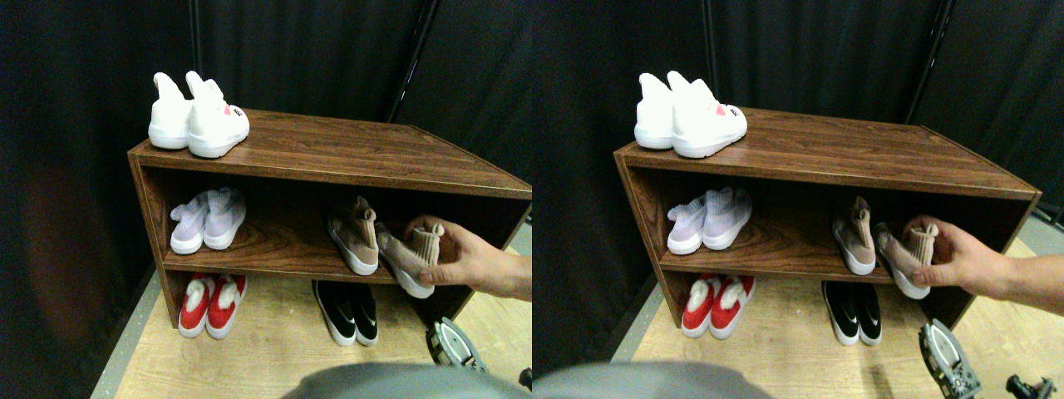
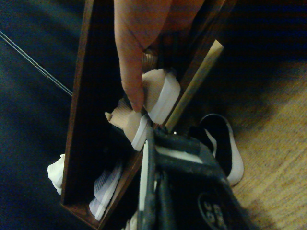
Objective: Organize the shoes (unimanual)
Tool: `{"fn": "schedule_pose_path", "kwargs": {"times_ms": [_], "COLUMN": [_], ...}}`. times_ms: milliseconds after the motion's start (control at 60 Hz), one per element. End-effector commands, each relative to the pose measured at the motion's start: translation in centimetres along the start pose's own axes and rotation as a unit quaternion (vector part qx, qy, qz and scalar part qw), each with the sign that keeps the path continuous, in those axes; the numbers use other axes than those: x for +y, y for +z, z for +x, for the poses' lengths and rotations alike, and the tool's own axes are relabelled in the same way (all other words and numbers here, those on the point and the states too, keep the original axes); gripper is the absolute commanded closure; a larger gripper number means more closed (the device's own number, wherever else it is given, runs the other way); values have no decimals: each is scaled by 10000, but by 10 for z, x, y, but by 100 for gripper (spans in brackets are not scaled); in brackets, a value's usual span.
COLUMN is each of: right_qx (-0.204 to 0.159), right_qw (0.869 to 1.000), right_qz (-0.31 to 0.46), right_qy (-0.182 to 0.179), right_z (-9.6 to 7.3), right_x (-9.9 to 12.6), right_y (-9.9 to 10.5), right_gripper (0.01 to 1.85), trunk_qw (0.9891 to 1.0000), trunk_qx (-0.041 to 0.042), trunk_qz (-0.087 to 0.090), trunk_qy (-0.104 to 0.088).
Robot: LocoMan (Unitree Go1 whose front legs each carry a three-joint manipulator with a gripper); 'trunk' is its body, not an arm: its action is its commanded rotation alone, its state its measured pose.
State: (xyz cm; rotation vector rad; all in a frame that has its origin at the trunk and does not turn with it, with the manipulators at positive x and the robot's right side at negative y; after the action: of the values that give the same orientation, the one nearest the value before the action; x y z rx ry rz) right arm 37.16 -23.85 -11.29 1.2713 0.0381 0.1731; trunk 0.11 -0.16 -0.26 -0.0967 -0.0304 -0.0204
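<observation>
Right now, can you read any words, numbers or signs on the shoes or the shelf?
No words can be read.
White shoes on top of the shelf: a pink mark and a small dark mark, too small to read.
Black shoes on the floor: a white mark, no letters.

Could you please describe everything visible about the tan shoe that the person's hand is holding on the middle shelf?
The tan knit sock-shoe has a ribbed high cuff and a white sole. It sits tilted at the front right of the middle shelf, its toe overhanging the edge. A person's hand grips it around the cuff and heel. Its upright partner stands just beside it; whether they touch is unclear.
</observation>
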Motion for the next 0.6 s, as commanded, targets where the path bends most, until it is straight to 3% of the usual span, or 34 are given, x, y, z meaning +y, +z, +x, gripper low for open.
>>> {"fn": "schedule_pose_path", "kwargs": {"times_ms": [17, 600], "right_qx": [-44, -163], "right_qw": [9999, 9997], "right_qz": [-24, -110], "right_qy": [138, 155], "right_z": [0, -6], "right_x": [7, 8], "right_y": [0, 7], "right_gripper": [180, 180], "trunk_qw": [9999, 10000], "trunk_qx": [-101, -57], "trunk_qz": [-55, -1], "trunk_qy": [-18, -52]}}
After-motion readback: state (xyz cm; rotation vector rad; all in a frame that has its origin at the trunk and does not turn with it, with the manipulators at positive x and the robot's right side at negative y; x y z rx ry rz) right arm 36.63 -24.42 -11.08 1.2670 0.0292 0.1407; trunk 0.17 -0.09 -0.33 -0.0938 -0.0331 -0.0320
